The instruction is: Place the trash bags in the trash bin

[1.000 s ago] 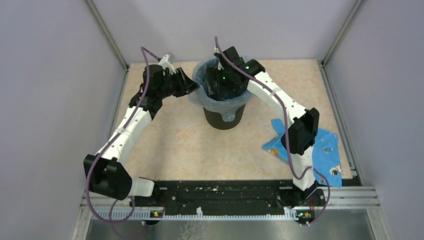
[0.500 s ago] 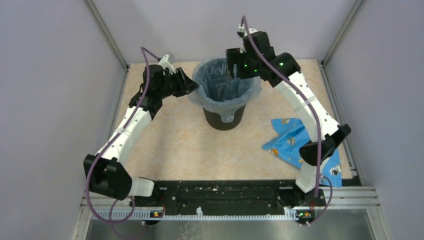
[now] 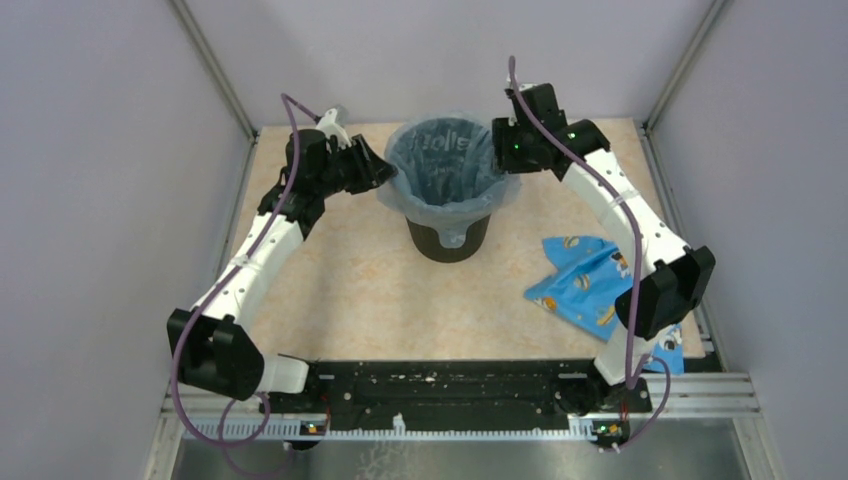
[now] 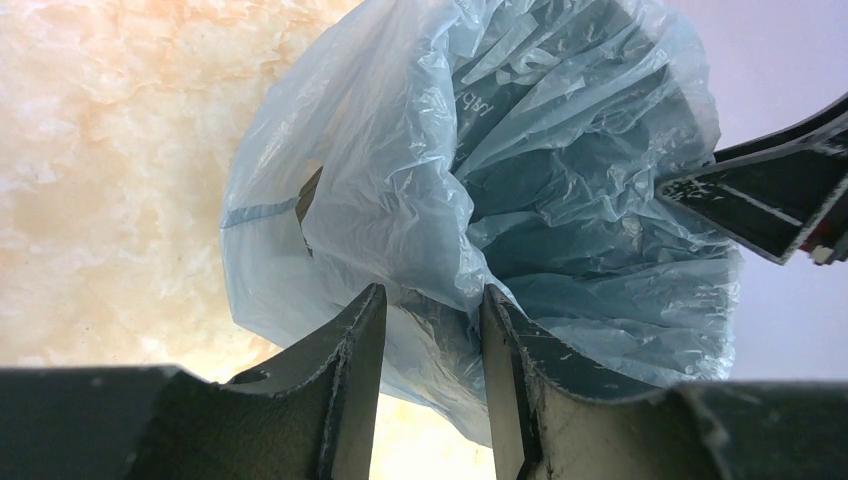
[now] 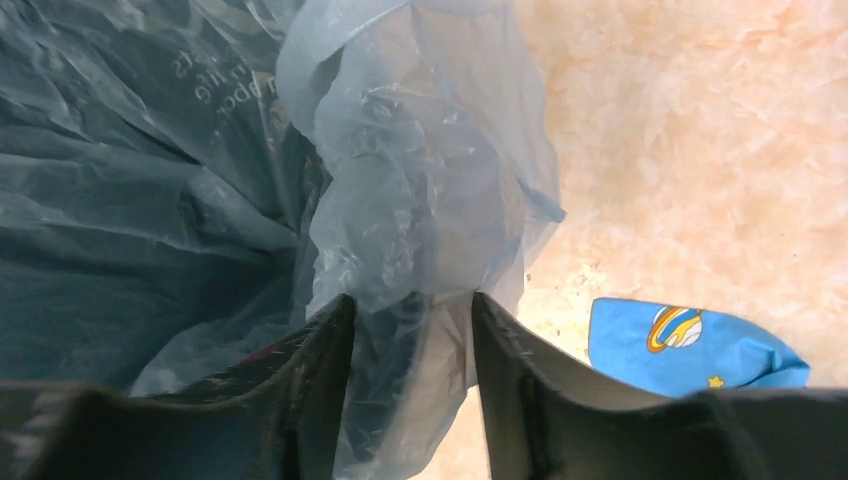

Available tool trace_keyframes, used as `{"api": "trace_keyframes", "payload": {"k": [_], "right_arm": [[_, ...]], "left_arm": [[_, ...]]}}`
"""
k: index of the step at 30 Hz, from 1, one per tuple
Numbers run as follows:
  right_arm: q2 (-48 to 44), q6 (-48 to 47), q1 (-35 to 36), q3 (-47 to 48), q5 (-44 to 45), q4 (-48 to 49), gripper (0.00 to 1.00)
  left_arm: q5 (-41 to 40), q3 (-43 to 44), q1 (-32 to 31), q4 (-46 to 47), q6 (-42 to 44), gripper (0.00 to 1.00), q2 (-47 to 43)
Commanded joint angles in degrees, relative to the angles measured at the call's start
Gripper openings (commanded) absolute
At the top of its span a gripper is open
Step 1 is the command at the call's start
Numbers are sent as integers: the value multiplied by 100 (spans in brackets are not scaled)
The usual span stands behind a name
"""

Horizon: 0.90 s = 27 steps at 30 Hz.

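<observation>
Left gripper (image 3: 378, 172) is unchanged at the left rim of the trash bin (image 3: 447, 238), its jaws part open around the film of the trash bag (image 3: 445, 180). The bin stands upright mid-table. The bag lines it, edge draped over the rim, with nothing else visible inside. Right gripper (image 3: 503, 158), down inside the bin a second ago, has withdrawn to the right rim, jaws narrow with bunched film between. A blue printed wrapper (image 3: 590, 285) lies on the table (image 3: 350, 290), well apart from the bin.

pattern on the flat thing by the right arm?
Bright blue sheet with small cartoon prints, e.g. a ringed planet. Clearest in the right wrist view.
</observation>
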Motion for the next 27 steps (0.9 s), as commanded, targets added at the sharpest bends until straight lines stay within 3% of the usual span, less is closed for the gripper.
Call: {"api": "trace_keyframes", "payload": {"k": [1,5,8,18,27], "right_arm": [[-44,126,-110,-304,-423,615,41],[6,231,-109,-374,-421,658,12],[40,275,-110,-329,-381,604,0],[317,313,-110,26,161,265,0],[782,371,-109,650,814,-39,0]], "left_arm": [[-116,84,-2,-203,114,46,104],[-126,119,-2,-231,134,46,95],[-137,143,-2,-249,153,46,88],[-139,321,-2,-324,203,48,141],[-74,449,3,-297,268,75,14]]}}
